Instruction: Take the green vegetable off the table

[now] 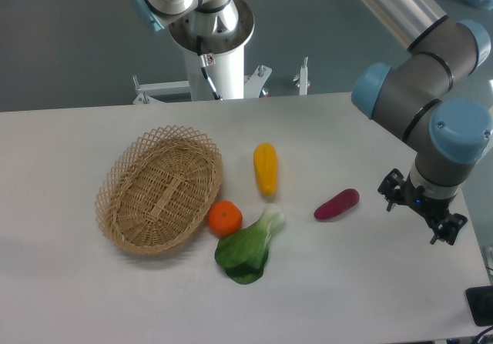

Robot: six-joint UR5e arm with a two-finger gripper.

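The robot's two-finger hand (pixel 422 216), released and empty, hangs well right of the dark-leaved, pale-stemmed green vegetable (pixel 248 246), which lies unobstructed on the white bench (pixel 69 298).

my arm (pixel 431 67) is built of grey cylindrical segments with light blue caps at the joints, and a long silver tube runs off toward the upper left. its base (pixel 212 28) is a polished silver collar on a white column, with a thin black cable down the front. the gripper (pixel 422 209) is a small black assembly with a tiny blue light.
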